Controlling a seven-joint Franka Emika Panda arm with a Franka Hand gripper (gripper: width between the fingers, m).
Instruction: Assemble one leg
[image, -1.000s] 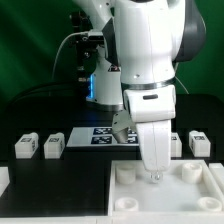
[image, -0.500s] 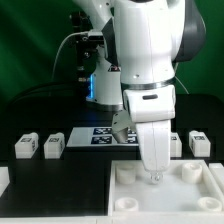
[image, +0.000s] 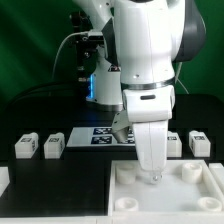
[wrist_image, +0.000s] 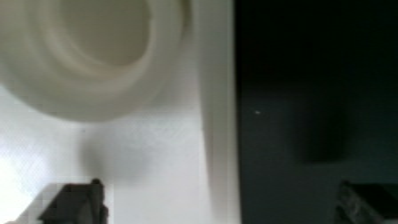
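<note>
The large white panel (image: 130, 196) with round corner sockets lies at the front of the black table. My gripper (image: 152, 177) points straight down at the panel's far edge. In the wrist view the gripper (wrist_image: 222, 205) is open, with its fingers (wrist_image: 73, 204) wide apart, one over the panel (wrist_image: 125, 150) and one over the black table. The panel's edge runs between them, and a round socket (wrist_image: 89, 50) shows nearby. Nothing is held. Two legs (image: 25, 146) (image: 53, 146) stand at the exterior view's left. Two more (image: 199, 143) (image: 175, 145) stand at the right, one partly behind the arm.
The marker board (image: 98, 135) lies on the table behind the gripper, partly hidden by the arm. A white part (image: 3, 180) sits at the exterior view's left edge. The arm's base and cables stand at the back.
The gripper has shifted slightly toward the exterior view's left over the panel's far edge. Nothing else has moved.
</note>
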